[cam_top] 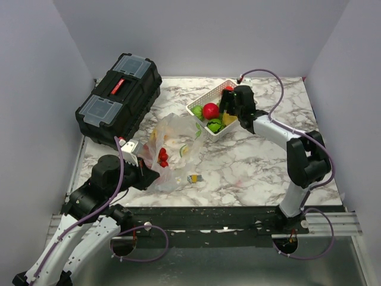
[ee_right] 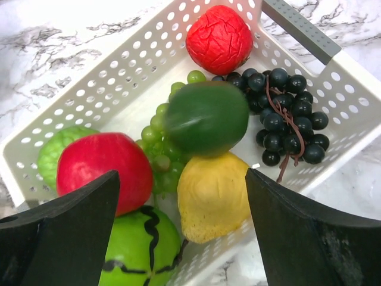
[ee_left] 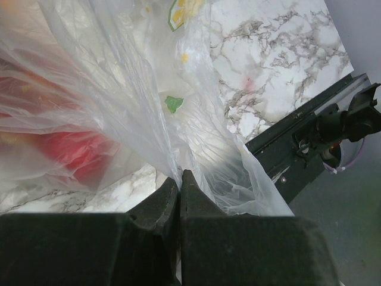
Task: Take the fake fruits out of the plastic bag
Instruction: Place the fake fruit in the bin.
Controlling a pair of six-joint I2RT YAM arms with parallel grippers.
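Left fingers (ee_left: 169, 199) are clenching a fold of the bag (ee_left: 119, 89), pressed tip to tip with the thin film running up from between them. Beyond the tips, the bag is lying crumpled on the tabletop (ee_left: 280, 53). Red fruits (ee_left: 71, 149) are showing through the film ahead of these fingers and off to one side. A citrus slice (ee_left: 184, 9) printed on the bag is showing farther ahead, and a small green leaf (ee_left: 174, 103) is printed on the film between the slice and the tips.

Right fingers (ee_right: 65, 232) are spread wide, gripping nothing, and are hovering over the basket (ee_right: 119, 71). Between them, a dark green fruit (ee_right: 205, 118) is appearing blurred above the green grapes (ee_right: 158, 152). A lemon (ee_right: 214, 196) is lying closer to the fingers, and a red apple (ee_right: 104, 170) is sitting just beside one finger. Black grapes (ee_right: 286, 119) are lying ahead of the other finger, and a wrinkled red fruit (ee_right: 219, 39) is resting at the far end.

In the top view, the bag is lying between the left fingers and the basket, and a toolbox (cam_top: 119, 98) is standing beyond the left fingers.
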